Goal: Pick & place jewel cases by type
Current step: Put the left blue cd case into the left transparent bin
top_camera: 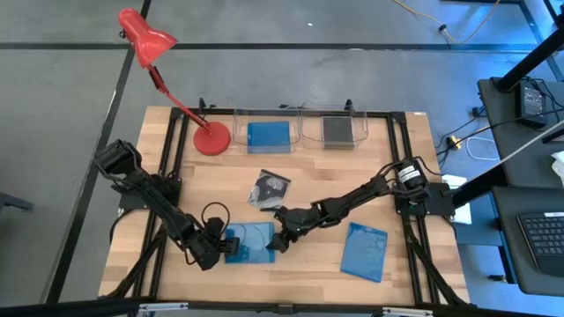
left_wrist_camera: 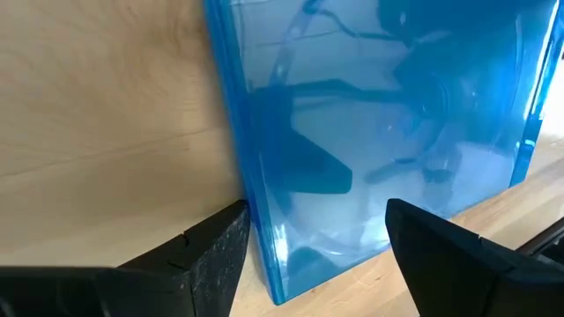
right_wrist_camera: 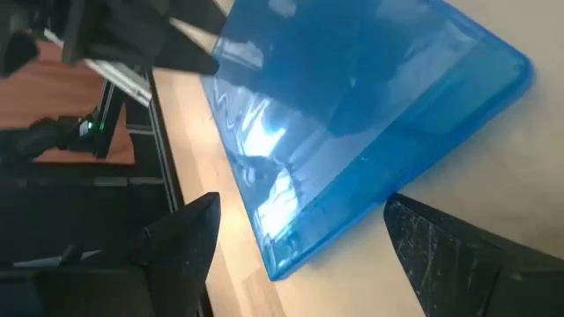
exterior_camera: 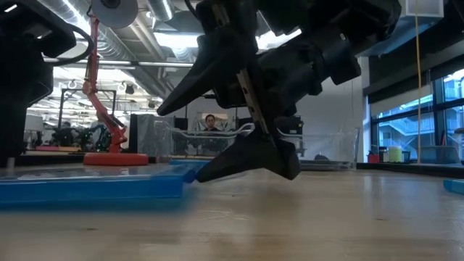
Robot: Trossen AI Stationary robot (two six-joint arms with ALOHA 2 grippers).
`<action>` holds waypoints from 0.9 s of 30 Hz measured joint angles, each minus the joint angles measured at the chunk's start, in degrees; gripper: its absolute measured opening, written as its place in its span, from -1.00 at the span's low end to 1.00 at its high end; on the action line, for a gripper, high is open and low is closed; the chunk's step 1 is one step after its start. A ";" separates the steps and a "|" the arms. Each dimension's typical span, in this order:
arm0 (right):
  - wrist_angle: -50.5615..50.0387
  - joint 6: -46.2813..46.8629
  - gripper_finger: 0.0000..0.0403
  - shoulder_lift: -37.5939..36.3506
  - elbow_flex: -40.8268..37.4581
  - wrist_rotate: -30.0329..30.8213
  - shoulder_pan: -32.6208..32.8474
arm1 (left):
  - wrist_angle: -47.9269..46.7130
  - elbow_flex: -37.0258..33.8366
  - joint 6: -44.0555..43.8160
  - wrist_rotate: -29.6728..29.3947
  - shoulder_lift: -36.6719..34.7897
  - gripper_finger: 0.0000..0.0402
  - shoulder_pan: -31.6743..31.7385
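I've got both arms down at the near side of the table [top_camera: 388, 176], meeting over one blue jewel case [top_camera: 251, 242] that lies flat on the wood. My left gripper [top_camera: 218, 249] sits at the case's left edge, and from its wrist camera I see the fingers spread with a corner of the blue case [left_wrist_camera: 379, 132] between them, one finger [left_wrist_camera: 207, 251] on the bare wood beside the edge and the other over the case itself; nothing is pinched. My right gripper [top_camera: 277, 239] has its tips at the case's right edge (the low view shows it right down at the tabletop, next to the case [exterior_camera: 94, 187]). Its own camera shows those jaws spread wide too, straddling a corner of the case [right_wrist_camera: 352, 132], not closed on it.

A second blue jewel case [top_camera: 366, 250] lies well apart on the right side of the table. A clear case with a silvery disc [top_camera: 269, 189] rests tilted near the middle. At the far edge stand two clear trays: the left tray [top_camera: 238, 132] holds a blue case [top_camera: 269, 136], the right tray [top_camera: 308, 132] a dark-insert case [top_camera: 337, 130]. A red desk lamp [top_camera: 211, 138] stands beside them.
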 joint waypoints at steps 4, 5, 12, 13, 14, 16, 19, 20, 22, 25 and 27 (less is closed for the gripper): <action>0.11 -1.76 0.59 -0.07 0.02 -0.32 0.59 | 0.02 0.00 0.53 0.06 0.00 0.30 0.00; 0.23 -1.88 0.59 -0.07 0.04 -0.31 0.77 | 0.02 0.00 0.53 0.05 0.02 0.30 0.00; 2.49 -3.36 0.59 -0.09 0.04 -0.92 1.40 | 0.04 0.00 0.64 0.07 0.04 0.30 0.00; 2.74 -4.35 0.59 -0.15 0.04 -1.09 1.44 | 0.02 0.00 0.71 0.07 0.04 0.30 0.00; 2.98 -5.21 0.59 -0.20 0.04 -1.11 1.46 | 0.02 0.00 0.75 0.07 0.04 0.30 0.00; 3.01 -7.32 0.59 -0.26 0.04 -1.14 1.46 | 0.00 0.00 0.75 0.07 0.04 0.30 0.00; 2.91 -10.87 0.59 -0.26 0.04 -1.11 1.70 | -0.07 0.00 1.17 0.09 0.04 0.30 0.00; 2.94 -12.05 0.59 -0.26 0.04 -1.15 1.75 | -0.07 0.00 1.35 0.11 0.04 0.30 0.00; 3.04 -14.23 0.59 -0.26 0.04 -1.21 1.95 | -0.04 0.00 1.34 0.11 0.05 0.30 0.00; 3.07 -19.16 0.59 -0.26 0.04 -1.11 2.49 | -0.02 0.00 1.52 0.11 0.07 0.30 0.00; 3.55 -21.52 0.59 -0.27 0.05 -1.13 2.81 | -0.02 0.00 1.58 0.11 0.07 0.30 0.00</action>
